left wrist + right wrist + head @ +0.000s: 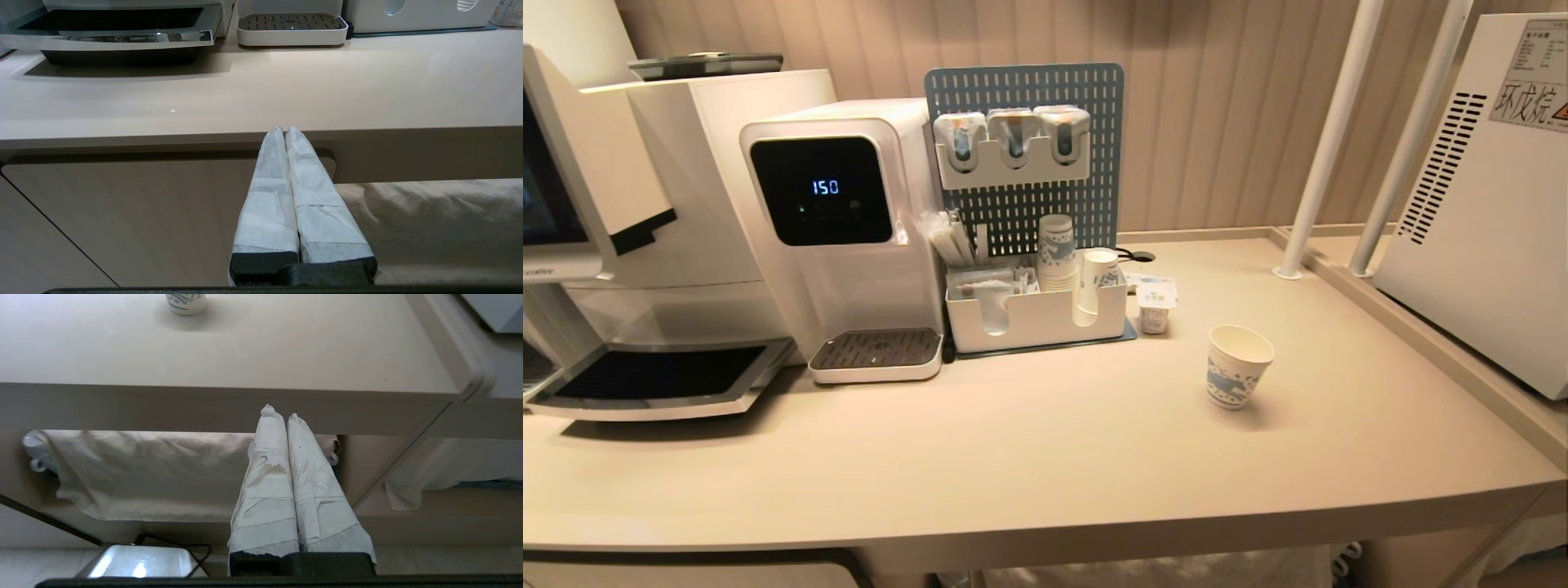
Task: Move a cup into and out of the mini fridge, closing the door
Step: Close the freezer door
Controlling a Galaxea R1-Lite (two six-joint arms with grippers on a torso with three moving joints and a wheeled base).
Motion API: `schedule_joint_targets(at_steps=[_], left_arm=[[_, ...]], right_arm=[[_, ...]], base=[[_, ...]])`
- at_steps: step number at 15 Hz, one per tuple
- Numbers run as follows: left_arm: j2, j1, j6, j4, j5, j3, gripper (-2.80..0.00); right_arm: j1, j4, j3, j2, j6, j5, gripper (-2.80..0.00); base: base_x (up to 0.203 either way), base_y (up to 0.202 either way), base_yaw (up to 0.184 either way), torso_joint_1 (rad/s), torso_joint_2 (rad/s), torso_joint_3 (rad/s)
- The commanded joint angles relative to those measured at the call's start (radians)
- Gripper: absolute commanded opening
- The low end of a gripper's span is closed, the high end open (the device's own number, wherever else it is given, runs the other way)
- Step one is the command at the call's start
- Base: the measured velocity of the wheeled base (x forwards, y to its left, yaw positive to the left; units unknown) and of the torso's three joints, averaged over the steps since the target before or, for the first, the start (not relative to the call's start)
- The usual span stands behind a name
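The cup [1239, 366] stands upright toward the table's [1013, 474] right edge, near the fridge [1486, 204], looking light and crushable, best pinched gently mid-wall, while both the left gripper [284, 130] and right gripper [278, 412] hang closed, empty, below the front edge.

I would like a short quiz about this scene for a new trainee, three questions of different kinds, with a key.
1. True or false: the cup stands upright on the counter, apart from the white organizer.
2. Multiple choice: the left gripper and the right gripper are: A) both shut and empty, B) both open, C) one holding the cup.
3. Fill in: the mini fridge stands at the robot's ____ side.

Key: 1 true; 2 A; 3 right.
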Motion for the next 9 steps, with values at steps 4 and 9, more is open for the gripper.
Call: schedule_joint_targets(at_steps=[4, 9], left_arm=[[0.002, 0.000, 0.000, 0.000, 0.001, 0.002, -2.80], [0.002, 0.000, 0.000, 0.000, 0.001, 0.002, -2.80]], right_arm=[[-0.032, -0.053, 0.050, -0.053, -0.004, 0.045, -2.80], [-0.090, 0.016, 0.081, -0.210, -0.048, 0.122, -2.80]], base=[[0.000, 0.000, 0.000, 0.000, 0.00, 0.000], [0.000, 0.000, 0.000, 0.000, 0.00, 0.000]])
